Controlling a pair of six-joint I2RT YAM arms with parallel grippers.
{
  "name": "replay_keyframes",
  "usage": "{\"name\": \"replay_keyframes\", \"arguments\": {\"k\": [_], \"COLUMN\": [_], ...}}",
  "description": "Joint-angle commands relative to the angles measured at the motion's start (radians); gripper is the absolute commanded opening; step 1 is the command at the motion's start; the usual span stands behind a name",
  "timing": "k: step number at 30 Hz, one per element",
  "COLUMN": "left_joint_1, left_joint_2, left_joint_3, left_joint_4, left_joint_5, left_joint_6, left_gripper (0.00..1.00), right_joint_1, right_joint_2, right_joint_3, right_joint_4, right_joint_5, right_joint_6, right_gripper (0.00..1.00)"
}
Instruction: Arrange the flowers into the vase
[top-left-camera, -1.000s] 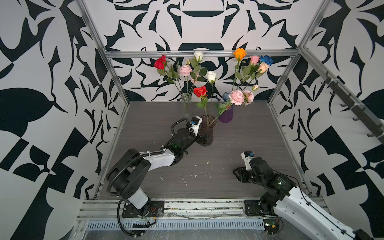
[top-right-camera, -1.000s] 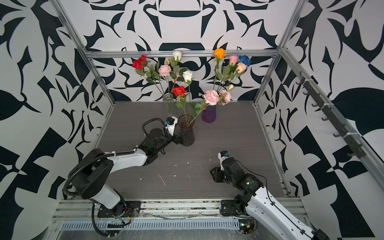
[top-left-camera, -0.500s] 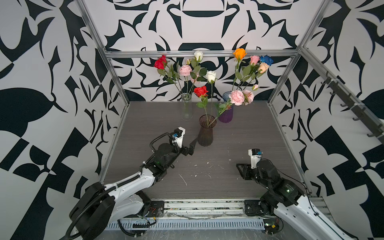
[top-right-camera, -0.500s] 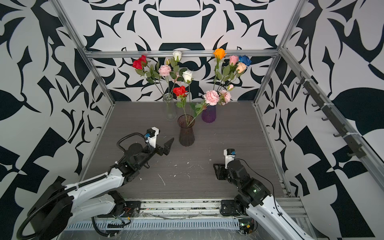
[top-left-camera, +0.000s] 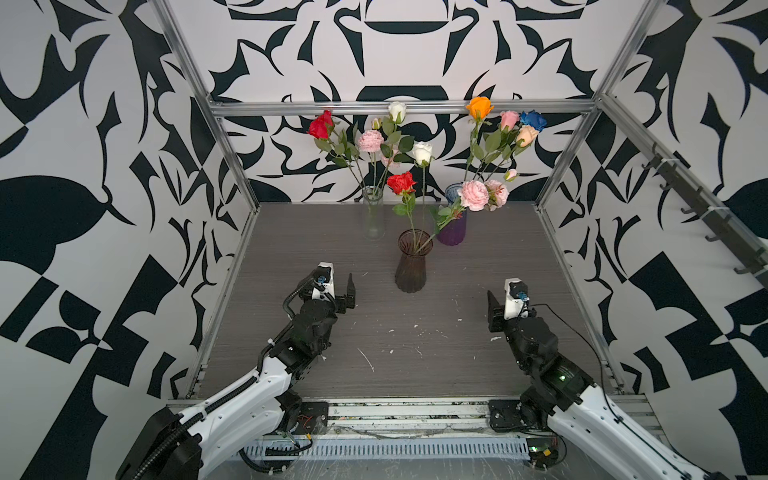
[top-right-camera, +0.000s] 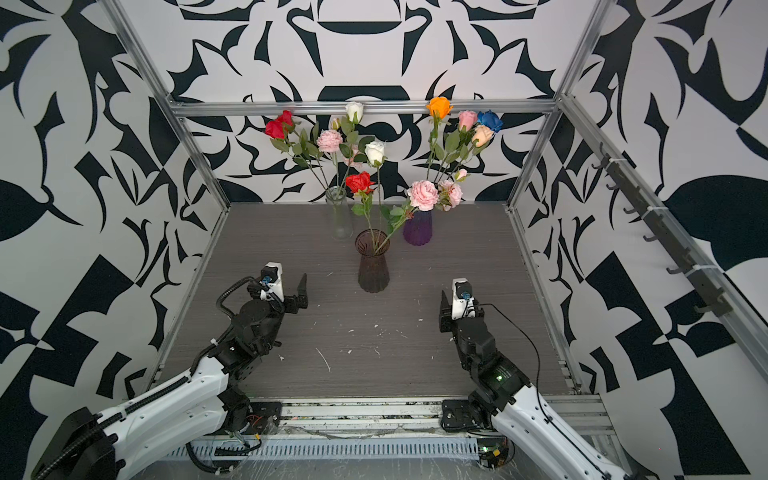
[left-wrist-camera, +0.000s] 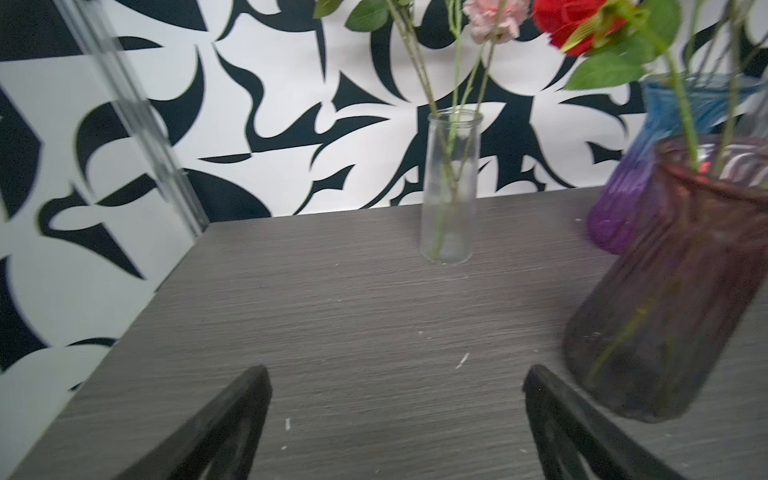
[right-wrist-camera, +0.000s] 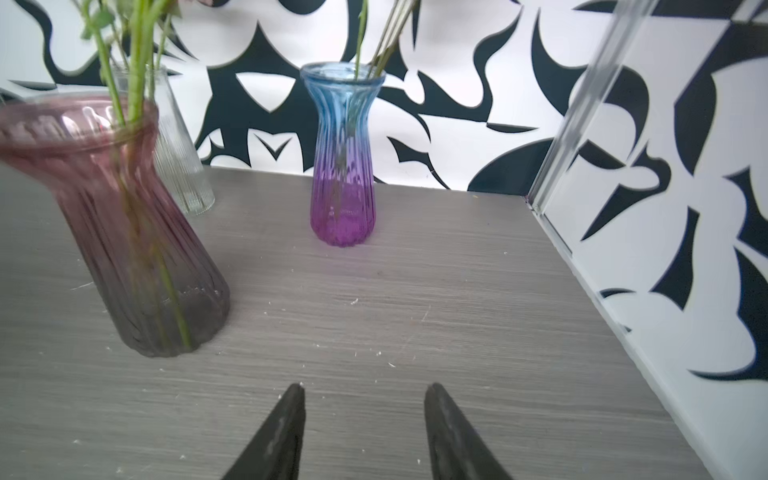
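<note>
A dark smoky-purple vase (top-left-camera: 410, 266) stands mid-table holding a red rose (top-left-camera: 401, 183), a white rose (top-left-camera: 422, 153) and ruffled pale pink blooms (top-left-camera: 473, 195). Its body also shows in the left wrist view (left-wrist-camera: 665, 299) and the right wrist view (right-wrist-camera: 141, 249). My left gripper (top-left-camera: 337, 286) is held well above the table to the vase's left, apart from it, open and empty (left-wrist-camera: 397, 374). My right gripper (top-left-camera: 504, 297) is held well above the table to the vase's right, also open with nothing between its fingers (right-wrist-camera: 365, 388).
A clear glass vase (top-left-camera: 372, 212) at the back holds red, pink and white flowers. A blue-to-purple vase (top-left-camera: 452, 226) behind the dark one holds orange, pink, blue and peach roses. Metal frame posts (top-left-camera: 557, 166) and patterned walls enclose the table; white flecks (top-left-camera: 365, 359) lie on it.
My left gripper has drawn back from the dark vase toward the front left, open. My right gripper has risen and moved toward the back of the table and its jaws have spread wider.
</note>
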Motion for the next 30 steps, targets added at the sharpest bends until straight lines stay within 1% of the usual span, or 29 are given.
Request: {"name": "replay_keyframes", "arguments": {"k": [1, 3, 5, 7, 8, 11, 13, 16, 18, 19, 21, 22, 24, 27, 29, 30], "left_joint_1": [0.014, 0.017, 0.026, 0.042, 0.047, 0.054, 0.058, 0.059, 0.066, 0.071, 0.086, 0.099, 0.128, 0.165, 0.190, 0.200], "left_joint_2": [0.004, 0.017, 0.025, 0.053, 0.073, 0.145, 0.185, 0.232, 0.255, 0.262, 0.272, 0.277, 0.296, 0.350, 0.409, 0.468], "left_joint_3": [-0.023, -0.020, -0.010, -0.002, -0.003, -0.029, -0.070, -0.111, -0.131, -0.143, -0.170, -0.175, -0.172, -0.161, -0.155, -0.157], "left_joint_4": [0.006, 0.010, -0.002, 0.016, 0.042, 0.156, 0.255, 0.321, 0.342, 0.385, 0.457, 0.477, 0.488, 0.536, 0.620, 0.675], "left_joint_5": [-0.159, -0.225, -0.242, -0.250, -0.257, -0.325, -0.329, -0.346, -0.349, -0.355, -0.315, -0.297, -0.274, -0.220, -0.192, -0.179], "left_joint_6": [0.023, 0.007, 0.003, 0.019, 0.048, 0.091, 0.107, 0.085, 0.057, 0.060, 0.064, 0.057, 0.040, 0.033, 0.038, 0.042], "left_gripper": [1.00, 0.99, 0.99, 0.99, 1.00, 0.99, 0.99, 0.99, 0.99, 0.99, 0.99, 0.99, 0.99, 0.99, 0.99, 0.99], "right_joint_1": [-0.002, -0.022, -0.057, -0.134, -0.167, -0.217, -0.247, -0.285, -0.318, -0.333, -0.360, -0.375, -0.398, -0.411, -0.419, -0.424], "right_joint_2": [0.053, 0.098, 0.163, 0.238, 0.274, 0.364, 0.442, 0.572, 0.655, 0.698, 0.759, 0.789, 0.833, 0.951, 1.079, 1.143], "right_joint_3": [-0.113, -0.131, -0.170, -0.212, -0.217, -0.178, -0.144, -0.109, -0.095, -0.084, -0.058, -0.050, -0.040, -0.059, -0.080, -0.086], "right_joint_4": [0.366, 0.368, 0.458, 0.568, 0.606, 0.607, 0.618, 0.705, 0.783, 0.815, 0.850, 0.865, 0.904, 1.058, 1.216, 1.293], "right_joint_5": [0.016, 0.015, -0.011, -0.090, -0.127, -0.203, -0.231, -0.242, -0.272, -0.284, -0.306, -0.349, -0.385, -0.379, -0.361, -0.344], "right_joint_6": [-0.286, -0.288, -0.272, -0.212, -0.208, -0.197, -0.190, -0.178, -0.163, -0.152, -0.136, -0.131, -0.118, -0.118, -0.105, -0.096], "right_gripper": [0.54, 0.54, 0.55, 0.56, 0.60, 0.60, 0.62, 0.62, 0.62, 0.62, 0.62, 0.62, 0.61, 0.59, 0.59, 0.59]}}
